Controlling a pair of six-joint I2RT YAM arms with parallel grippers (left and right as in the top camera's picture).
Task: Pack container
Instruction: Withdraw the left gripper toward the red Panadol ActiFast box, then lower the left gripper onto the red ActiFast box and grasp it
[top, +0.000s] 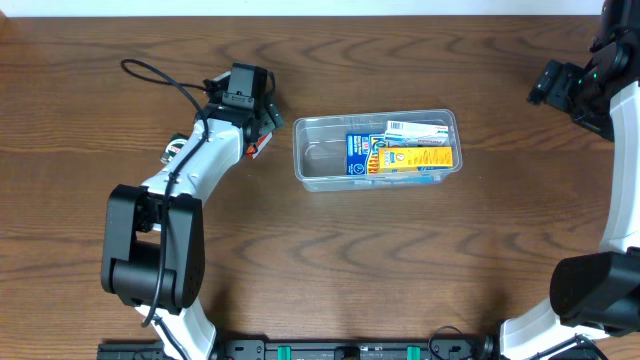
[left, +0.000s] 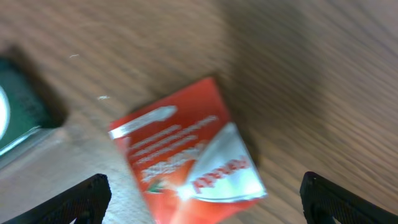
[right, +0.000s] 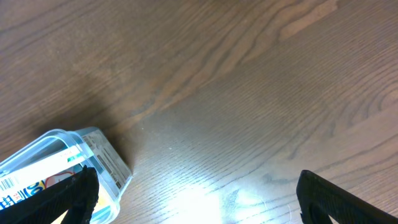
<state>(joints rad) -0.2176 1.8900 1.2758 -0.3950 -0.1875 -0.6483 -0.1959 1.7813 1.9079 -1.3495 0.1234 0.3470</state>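
The clear plastic container (top: 318, 160) lies at the table's middle, with a blue and yellow box (top: 400, 156) and a white box (top: 415, 128) in its right part. Its corner shows in the right wrist view (right: 99, 155). My left gripper (top: 258, 128) is open just left of the container, above a small red and white box (left: 186, 152) that lies flat on the wood between its fingers (left: 202, 199). In the overhead view only a red sliver of that box (top: 262, 147) shows. My right gripper (right: 196, 196) is open and empty over bare wood, at the far right (top: 560, 85).
A dark green object (left: 18, 109) lies at the left edge of the left wrist view. The left arm's base (top: 234, 349) stands at the front left, the right arm's base (top: 600, 290) at the front right.
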